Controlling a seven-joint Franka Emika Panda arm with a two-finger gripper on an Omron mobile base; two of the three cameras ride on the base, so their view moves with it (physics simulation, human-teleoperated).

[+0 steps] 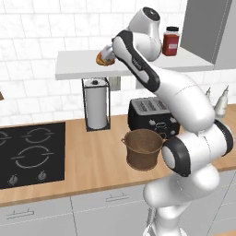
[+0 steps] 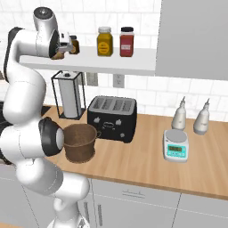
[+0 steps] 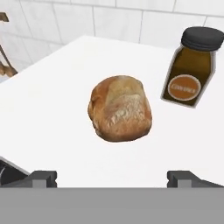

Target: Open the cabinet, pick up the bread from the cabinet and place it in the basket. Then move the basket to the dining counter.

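Wooden bench [image 1: 92, 161] along a white tiled wall, carrying the hob [image 1: 30, 154], toaster [image 2: 111, 118], paper-towel holder [image 1: 97, 103], basket [image 1: 143, 149], a small scale [image 2: 175, 145] and two pale bottles [image 2: 190, 116].

White cabinet shelf [image 2: 120, 62] mounted above the bench; grey cabinet door [image 2: 193, 38] standing at its right end.

White arm raised from the base, reaching up to the left part of the shelf.

Basket: dark-brown, woven, upright on the bench, just in front of the toaster, well below the shelf.

Spice jars: yellow jar [image 2: 104, 41] and red jar [image 2: 126, 42] side by side, right of the hand; dark amber jar [image 3: 192, 66] just beside the bread, not touching.

Bread [image 3: 120, 108]: golden-brown bun lying on the shelf, at its left part, directly ahead of the hand.

Hand [image 3: 112, 178]: spread wide, holding nothing; fingertips [image 3: 43, 178] set apart on either side of the bread line, short of the bread, no contact visible.
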